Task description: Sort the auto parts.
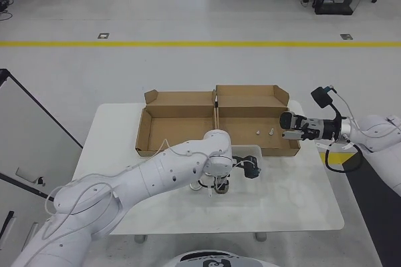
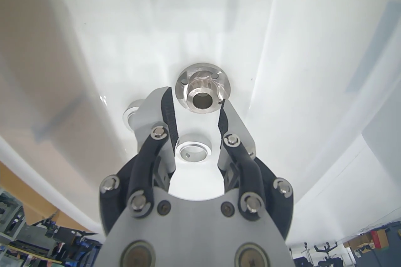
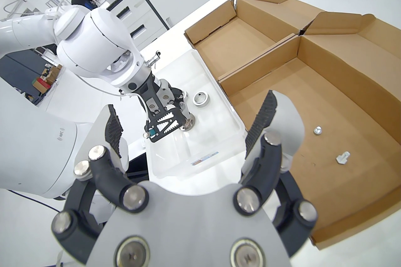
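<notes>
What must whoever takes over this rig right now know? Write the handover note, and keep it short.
Left gripper: down in the clear bin, fingers part open at the flanged hub, which is low at the bin floor.
Right gripper: open, held above the right cardboard box.
Done: two bolts lie in that box.
Left to sort: the hub, a ring collar and another ring part, all in the bin.

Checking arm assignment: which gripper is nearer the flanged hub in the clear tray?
Left. The left gripper is down in the clear tray, right at the flanged hub. The right gripper hangs open over the cardboard box, well away from the hub.
</notes>
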Motion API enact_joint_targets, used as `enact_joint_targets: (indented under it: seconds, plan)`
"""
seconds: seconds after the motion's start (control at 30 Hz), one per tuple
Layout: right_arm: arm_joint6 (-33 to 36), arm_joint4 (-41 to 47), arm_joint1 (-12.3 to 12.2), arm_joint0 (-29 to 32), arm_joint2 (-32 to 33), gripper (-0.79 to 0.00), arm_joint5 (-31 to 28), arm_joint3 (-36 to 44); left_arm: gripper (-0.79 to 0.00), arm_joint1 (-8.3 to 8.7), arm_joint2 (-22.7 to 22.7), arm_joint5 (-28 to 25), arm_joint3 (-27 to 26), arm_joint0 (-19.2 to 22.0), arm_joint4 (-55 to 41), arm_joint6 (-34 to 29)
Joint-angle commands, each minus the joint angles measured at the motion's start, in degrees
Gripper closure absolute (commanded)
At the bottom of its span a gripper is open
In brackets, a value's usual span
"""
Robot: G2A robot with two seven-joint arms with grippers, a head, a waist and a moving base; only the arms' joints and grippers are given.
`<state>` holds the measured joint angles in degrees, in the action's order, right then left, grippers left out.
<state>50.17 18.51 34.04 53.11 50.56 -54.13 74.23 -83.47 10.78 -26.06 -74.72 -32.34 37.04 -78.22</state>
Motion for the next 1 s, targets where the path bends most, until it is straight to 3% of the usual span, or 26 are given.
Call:
enact_joint_targets:
  seconds: [0.0,0.73,0.97]
  plan:
    - [0.00,0.00,0.00,0.00,0.00,-0.785,0.00,0.00,-0.360,-0.14,-0.43,0.05,0.34,0.17,-0.09,-0.05]
    - [0.00,0.00,0.00,0.00,0.00,-0.785,0.00,0.00,-0.357,-2.51,-1.04,0.09,3.44,-0.67,1.89,-0.10]
    - [0.00,0.00,0.00,0.00,0.00,-0.785,0.00,0.00,-0.317,-3.20,-0.42,0.53,5.70,-0.21,1.33,0.21]
